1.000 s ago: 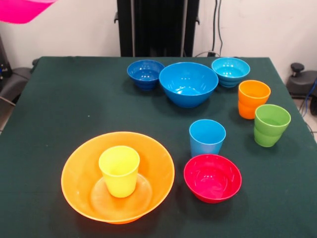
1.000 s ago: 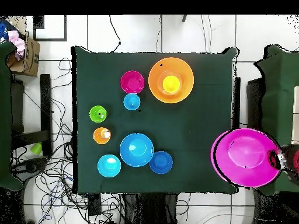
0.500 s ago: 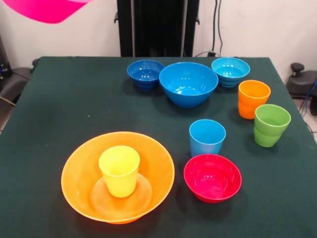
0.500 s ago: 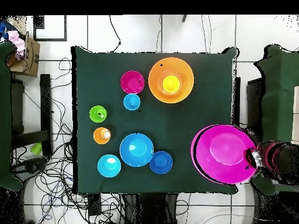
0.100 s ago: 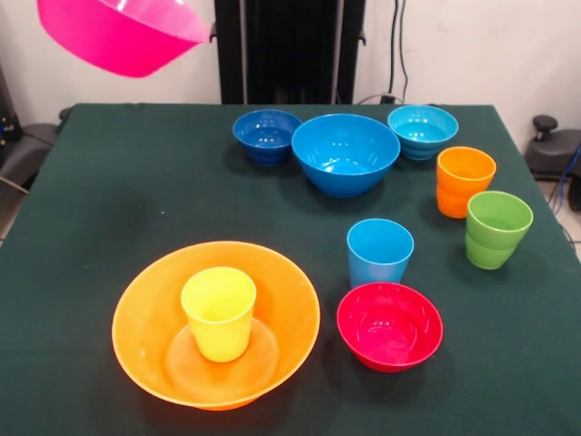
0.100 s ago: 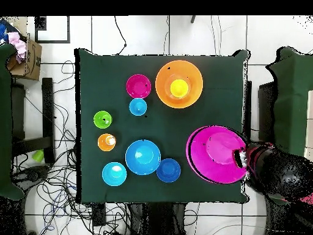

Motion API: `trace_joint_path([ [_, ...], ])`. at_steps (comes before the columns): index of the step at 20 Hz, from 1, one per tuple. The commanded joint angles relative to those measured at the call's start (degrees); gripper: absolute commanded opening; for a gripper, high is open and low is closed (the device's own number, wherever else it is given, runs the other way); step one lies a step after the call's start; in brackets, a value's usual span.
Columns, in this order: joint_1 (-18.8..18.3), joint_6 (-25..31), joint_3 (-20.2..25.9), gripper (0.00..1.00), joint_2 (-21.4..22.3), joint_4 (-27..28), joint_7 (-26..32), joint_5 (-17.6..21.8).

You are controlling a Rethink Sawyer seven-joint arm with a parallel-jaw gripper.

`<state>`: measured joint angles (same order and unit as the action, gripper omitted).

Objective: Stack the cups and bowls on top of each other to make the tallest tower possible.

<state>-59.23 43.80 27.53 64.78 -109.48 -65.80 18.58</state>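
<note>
Pink bowl (image 6: pixel 215 154) aloft over table (image 6: pixel 208 122) edge, gripper (image 6: pixel 243 160) clamped on its rim; yellow cup (image 5: pixel 218 312) sits in orange bowl (image 5: pixel 281 313) w/ others apart.

Bowls and cups before me: glossy, smooth plastic throughout, from the large pink bowl (image 5: pixel 123 36) and large orange bowl (image 5: pixel 216 322) to the yellow cup (image 5: pixel 218 312) and red bowl (image 5: pixel 389 325). Bench (image 5: pixel 136 191): matt dark-green cloth.
</note>
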Motion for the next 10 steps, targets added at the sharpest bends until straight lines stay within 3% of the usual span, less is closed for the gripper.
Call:
trace_joint_path([
  [1, 5.02, -8.40, -5.87, 0.00, -5.60, -8.17, -14.03, 4.61],
  [10, 8.53, -17.83, -9.14, 0.00, -9.84, -10.31, -18.13, 6.63],
])
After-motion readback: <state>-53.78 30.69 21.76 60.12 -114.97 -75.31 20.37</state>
